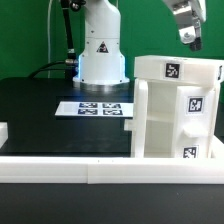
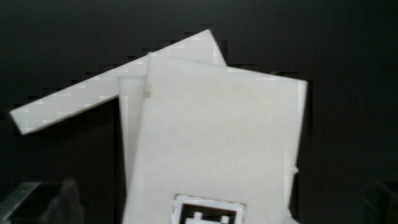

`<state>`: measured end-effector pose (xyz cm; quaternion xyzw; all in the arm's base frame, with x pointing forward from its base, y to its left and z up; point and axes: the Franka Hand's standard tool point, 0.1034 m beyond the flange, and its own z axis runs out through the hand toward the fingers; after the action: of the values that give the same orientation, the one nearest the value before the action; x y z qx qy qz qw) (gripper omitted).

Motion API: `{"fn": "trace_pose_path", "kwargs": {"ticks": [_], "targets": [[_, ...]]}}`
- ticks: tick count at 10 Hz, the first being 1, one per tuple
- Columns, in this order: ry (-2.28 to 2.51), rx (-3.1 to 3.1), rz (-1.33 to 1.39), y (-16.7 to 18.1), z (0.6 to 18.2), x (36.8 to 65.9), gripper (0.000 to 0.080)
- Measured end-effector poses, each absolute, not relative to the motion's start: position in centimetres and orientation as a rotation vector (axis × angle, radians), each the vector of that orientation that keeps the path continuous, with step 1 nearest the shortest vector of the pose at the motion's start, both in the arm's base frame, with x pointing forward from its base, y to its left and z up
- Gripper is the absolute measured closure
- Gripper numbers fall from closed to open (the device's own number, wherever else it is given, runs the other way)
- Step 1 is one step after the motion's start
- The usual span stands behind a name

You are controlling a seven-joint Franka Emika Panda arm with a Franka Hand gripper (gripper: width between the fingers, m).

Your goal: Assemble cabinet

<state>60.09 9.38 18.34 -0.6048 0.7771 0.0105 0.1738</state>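
The gripper (image 1: 188, 30) is hovering above the cabinet (image 1: 172, 108), apart from it and holding nothing; its jaws are spread. The cabinet is standing upright on the black table (image 1: 40, 110), beside the marker board (image 1: 98, 108). For a clean grasp, it is descending best when centred over the top panel edge.

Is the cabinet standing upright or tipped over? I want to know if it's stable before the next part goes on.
Upright. In the exterior view the cabinet stands on the black table, its walls vertical and its inner shelves level. The gripper hangs above it, not touching.
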Motion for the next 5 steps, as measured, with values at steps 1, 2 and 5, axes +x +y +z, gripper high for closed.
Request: {"fn": "trace_pose_path", "kwargs": {"ticks": [1, 2, 5], "targets": [[2.066, -1.885, 0.008, 9.46, 18.63, 60.46, 0.0002], [1.964, -1.996, 0.0, 9.61, 18.61, 60.51, 0.0002], [1.642, -2.275, -0.061, 9.16, 18.5, 60.83, 0.0002]]}}
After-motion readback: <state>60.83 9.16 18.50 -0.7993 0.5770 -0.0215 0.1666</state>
